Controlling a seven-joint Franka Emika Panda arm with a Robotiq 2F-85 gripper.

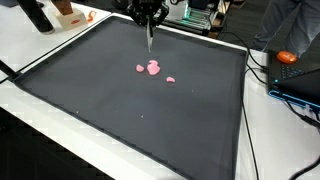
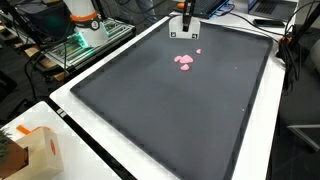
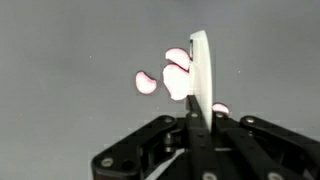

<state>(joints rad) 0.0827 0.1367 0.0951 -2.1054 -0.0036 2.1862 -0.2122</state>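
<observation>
White blade [image 3: 200,65] hiding part of pink pieces [image 3: 178,72] in wrist view, gripper [image 3: 200,118] running off the lower edge, pieces being large enough to make out.

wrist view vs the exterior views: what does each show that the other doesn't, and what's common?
Wrist only: the gripper closed on the base of a flat white blade, with the pink pieces showing as separate rounded lumps just past it. Exterior only: the whole dark mat on a white table, and an orange object off the mat's edge. The blade hangs about upright, its tip close to the pink pieces. It isn't touching the mat. Both: blade, pink pieces, mat surface.
</observation>
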